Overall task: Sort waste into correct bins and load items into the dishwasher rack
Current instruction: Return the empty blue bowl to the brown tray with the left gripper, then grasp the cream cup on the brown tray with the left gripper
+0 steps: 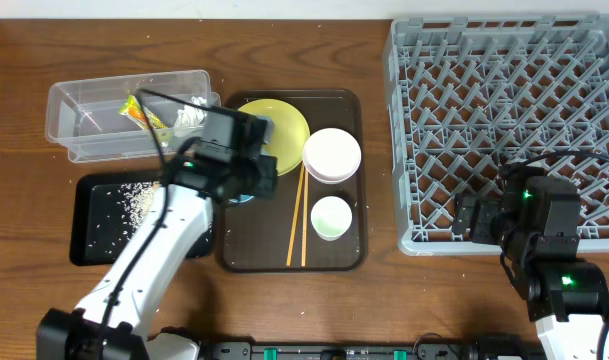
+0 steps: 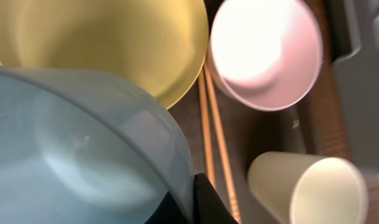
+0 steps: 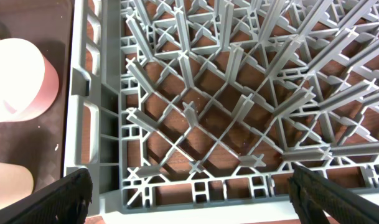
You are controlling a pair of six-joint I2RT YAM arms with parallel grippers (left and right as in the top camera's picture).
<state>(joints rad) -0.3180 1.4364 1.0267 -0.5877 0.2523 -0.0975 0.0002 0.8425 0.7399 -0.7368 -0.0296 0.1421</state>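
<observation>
From above, the left tool (image 1: 240, 168) hangs over the nine o'clock side of the brown serving tray (image 1: 346, 252), at the seven o'clock edge of the yellow plate (image 1: 282, 122). The right tool (image 1: 477, 217) sits at the six o'clock edge of the grey dishwasher rack (image 1: 504, 90). On the tray, the white-pink bowl (image 1: 332, 155) lies at three o'clock of the plate, with the pale green cup (image 1: 331, 217) below it and the chopsticks (image 1: 296, 215) just beside. The left wrist camera is filled at eight o'clock by the light blue bowl (image 2: 77, 149). One dark finger (image 2: 208, 200) rests against the outside of its rim, and the other is hidden, so I cannot tell whether the bowl is clamped. In the right wrist view the fingers (image 3: 55, 199) stand spread wide at five and seven o'clock, with nothing held, over the rack's near edge.
</observation>
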